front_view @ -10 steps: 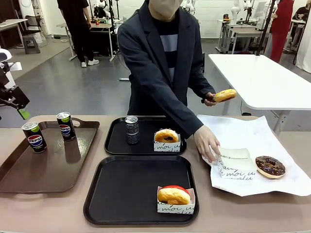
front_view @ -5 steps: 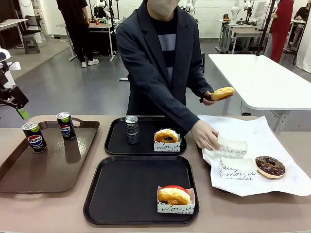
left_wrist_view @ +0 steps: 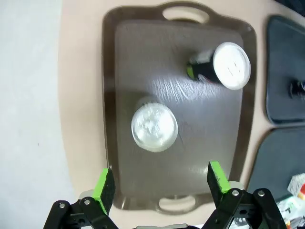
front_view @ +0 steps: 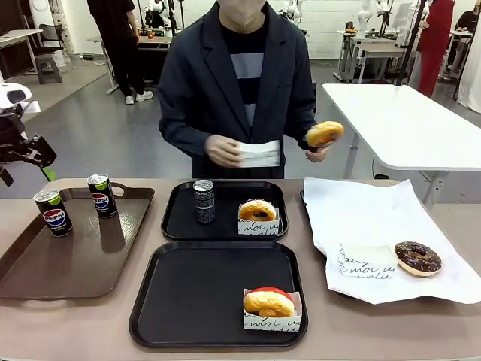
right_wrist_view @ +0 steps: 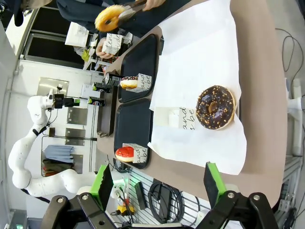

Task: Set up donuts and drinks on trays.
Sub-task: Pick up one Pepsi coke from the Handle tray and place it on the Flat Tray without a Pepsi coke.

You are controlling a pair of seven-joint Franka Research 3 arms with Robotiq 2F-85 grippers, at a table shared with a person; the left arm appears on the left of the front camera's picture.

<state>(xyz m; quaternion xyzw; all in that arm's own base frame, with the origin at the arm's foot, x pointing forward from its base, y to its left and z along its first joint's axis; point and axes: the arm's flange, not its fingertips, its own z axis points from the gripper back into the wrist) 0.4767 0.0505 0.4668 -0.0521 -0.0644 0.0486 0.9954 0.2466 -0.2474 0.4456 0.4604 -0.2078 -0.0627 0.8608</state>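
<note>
Person point(front_view: 240, 83) lifted box point(front_view: 259, 153) off paper point(front_view: 376, 210), now holds it beside donut point(front_view: 325, 134); boxing likely next. Left hand point(left_wrist_view: 160, 180) wide, empty, over cans point(left_wrist_view: 154, 128). Right hand point(right_wrist_view: 157, 185) wide, empty.

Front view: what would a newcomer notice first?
The person across the table, holding up a golden donut and a white paper box. Then the two black trays mid-table, each with a boxed donut, and the chocolate donut on white paper at right.

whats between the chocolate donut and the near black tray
In the front view, a flat white paper box lies on the white paper sheet between the chocolate donut and the near black tray.
</note>
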